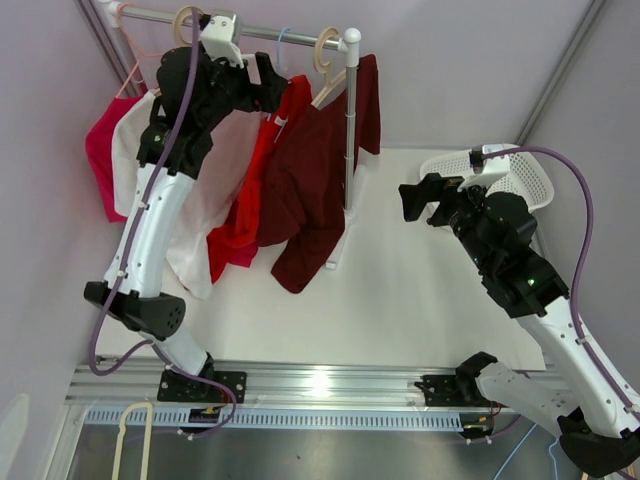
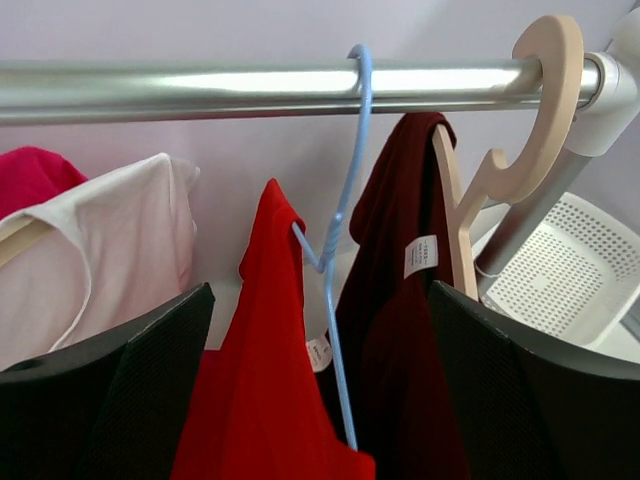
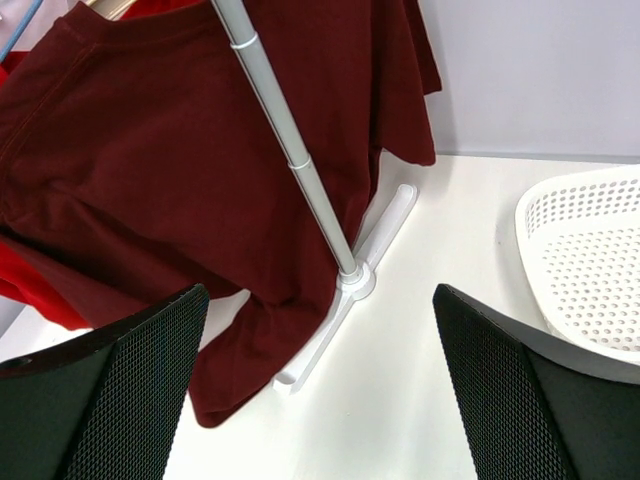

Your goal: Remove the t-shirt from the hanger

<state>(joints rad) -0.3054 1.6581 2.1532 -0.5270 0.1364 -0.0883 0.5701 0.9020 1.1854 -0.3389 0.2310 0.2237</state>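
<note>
A red t-shirt (image 2: 265, 380) hangs on a thin blue hanger (image 2: 345, 200) from the metal rail (image 2: 200, 90). It also shows in the top view (image 1: 240, 215). My left gripper (image 2: 320, 400) is open and raised just below the rail, with its jaws either side of the red shirt's collar and the hanger wire, apart from both. A maroon t-shirt (image 2: 400, 300) hangs beside it on a wooden hanger (image 2: 540, 110). My right gripper (image 3: 320, 390) is open and empty above the table, facing the maroon shirt (image 3: 170, 150).
A pale pink shirt (image 1: 195, 240) and a bright pink one (image 1: 100, 160) hang left of the red shirt. The rack's post (image 3: 290, 150) and foot (image 3: 355, 280) stand on the table. A white perforated basket (image 1: 520, 175) sits at the right.
</note>
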